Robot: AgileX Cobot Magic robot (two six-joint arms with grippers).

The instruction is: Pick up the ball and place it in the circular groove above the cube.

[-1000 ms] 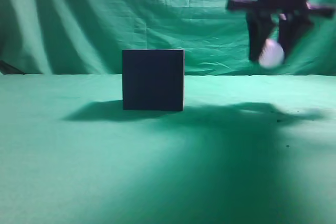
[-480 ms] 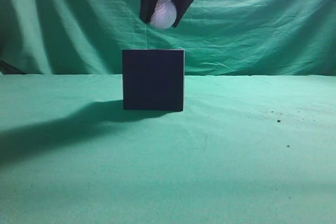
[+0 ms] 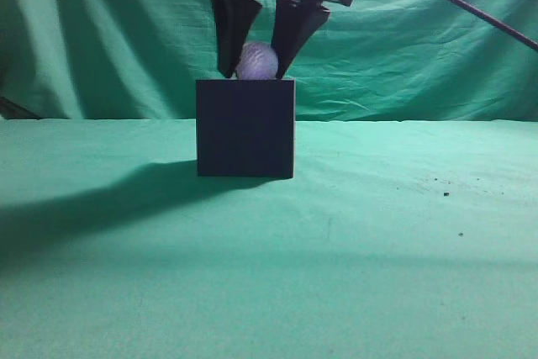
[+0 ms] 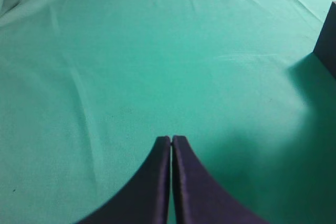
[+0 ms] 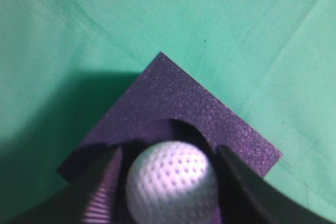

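The pick-up is done: the right gripper (image 3: 256,69) pinches the ball (image 3: 257,60) between its two fingers, directly over the cube (image 3: 245,128). In the right wrist view the ball (image 5: 172,183) sits just above the circular groove (image 5: 181,129) cut into the cube's (image 5: 199,108) top, with the groove's rim curving around its far side. Whether the ball already touches the groove floor cannot be told. What seems left is lowering it the last bit, releasing and withdrawing. The left gripper (image 4: 171,145) hangs idle over the green surface (image 4: 131,66), fingers pressed together, the cube off to its right.
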